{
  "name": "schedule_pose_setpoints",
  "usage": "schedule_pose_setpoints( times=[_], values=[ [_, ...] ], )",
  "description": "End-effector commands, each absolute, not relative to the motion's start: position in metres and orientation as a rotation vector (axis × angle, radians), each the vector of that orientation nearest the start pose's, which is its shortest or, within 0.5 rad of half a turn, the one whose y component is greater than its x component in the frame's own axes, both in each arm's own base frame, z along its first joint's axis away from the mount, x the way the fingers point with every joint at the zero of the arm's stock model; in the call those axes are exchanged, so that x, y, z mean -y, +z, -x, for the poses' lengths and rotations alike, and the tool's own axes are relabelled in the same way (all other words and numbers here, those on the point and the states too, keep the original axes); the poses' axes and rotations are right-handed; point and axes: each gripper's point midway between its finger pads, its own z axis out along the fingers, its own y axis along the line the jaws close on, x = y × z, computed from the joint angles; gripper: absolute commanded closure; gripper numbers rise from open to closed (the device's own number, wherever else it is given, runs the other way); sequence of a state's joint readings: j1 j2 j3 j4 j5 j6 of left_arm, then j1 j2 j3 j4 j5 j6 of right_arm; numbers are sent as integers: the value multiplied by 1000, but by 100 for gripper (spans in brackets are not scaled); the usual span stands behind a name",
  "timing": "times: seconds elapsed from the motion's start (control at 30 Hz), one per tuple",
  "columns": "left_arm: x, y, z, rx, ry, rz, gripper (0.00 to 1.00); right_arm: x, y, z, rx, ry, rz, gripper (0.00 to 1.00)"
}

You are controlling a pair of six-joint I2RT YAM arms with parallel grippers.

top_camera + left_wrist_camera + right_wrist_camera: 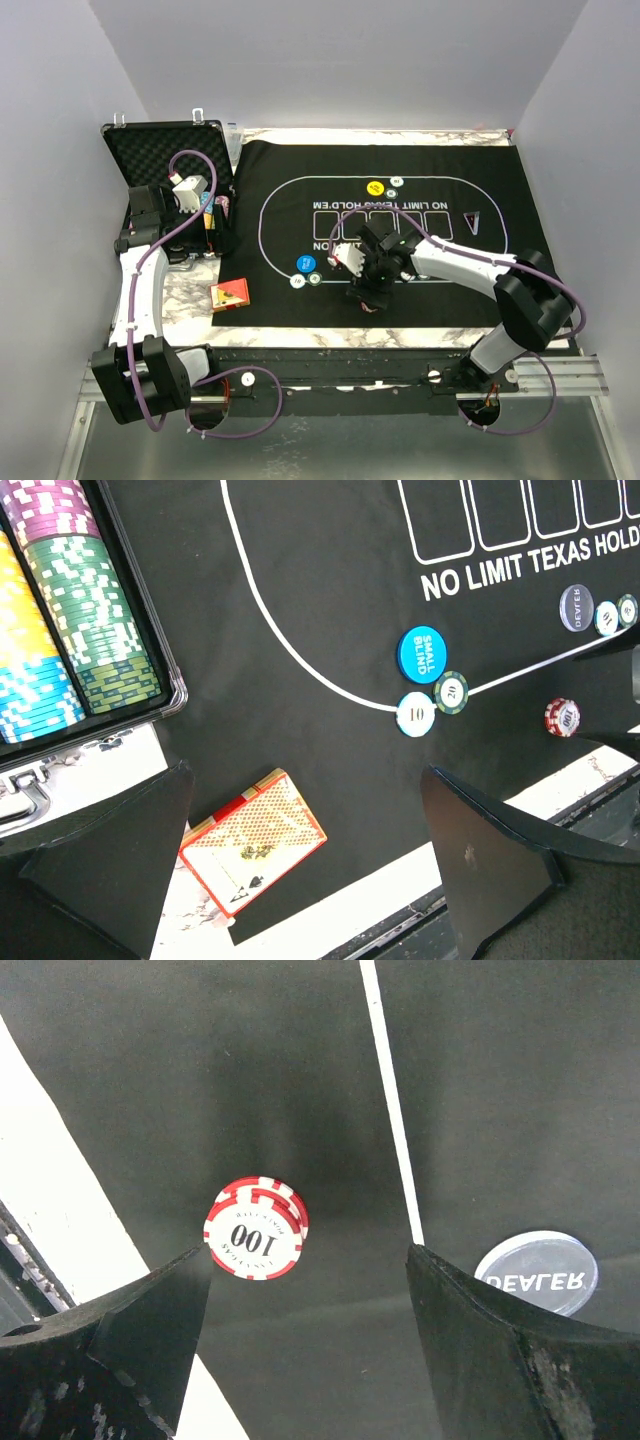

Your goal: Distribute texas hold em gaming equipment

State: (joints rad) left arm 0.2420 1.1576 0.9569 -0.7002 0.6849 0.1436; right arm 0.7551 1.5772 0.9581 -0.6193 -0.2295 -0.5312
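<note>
Right gripper [308, 1260]: jaws apart, nothing clamped, low over the mat [180, 1080]. The red 100 chip [256, 1228] lies on the mat at frame centre, close to the frame-left finger; can't tell if they touch. The dealer disc [536, 1272] is at lower right.

Left gripper [308, 772]: jaws wide apart, empty. The card box [252, 840] is at lower left, partly on the mat, partly on the bench [110, 765]. The blue disc [422, 654], 20 chip [452, 691] and 10 chip [416, 714] are clustered centre right. Chip rows [85, 610] sit in the case [100, 742], upper left.
</note>
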Motion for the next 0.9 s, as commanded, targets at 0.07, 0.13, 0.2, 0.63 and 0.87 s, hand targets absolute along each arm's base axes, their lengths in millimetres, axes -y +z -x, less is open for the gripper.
schedule_pose_setpoints(
  times=[0.07, 0.13, 0.2, 0.63, 0.87],
  values=[
    [41, 176, -284, -2291, -661, -189, 1, -223, 24, -200, -2243, 364, 1761, 18],
    [41, 175, -284, -2294, -659, -188, 1, -222, 21, -197, -2250, 365, 1775, 19],
    [41, 175, -285, -2294, -663, -188, 1, -221, 18, -195, -2252, 362, 1786, 18],
    [41, 173, -287, -2301, -676, -185, 1, -222, 19, -202, -2250, 311, 1760, 40],
    [41, 173, -286, -2302, -672, -185, 1, -227, 34, -201, -2231, 349, 1750, 50]
  ],
)
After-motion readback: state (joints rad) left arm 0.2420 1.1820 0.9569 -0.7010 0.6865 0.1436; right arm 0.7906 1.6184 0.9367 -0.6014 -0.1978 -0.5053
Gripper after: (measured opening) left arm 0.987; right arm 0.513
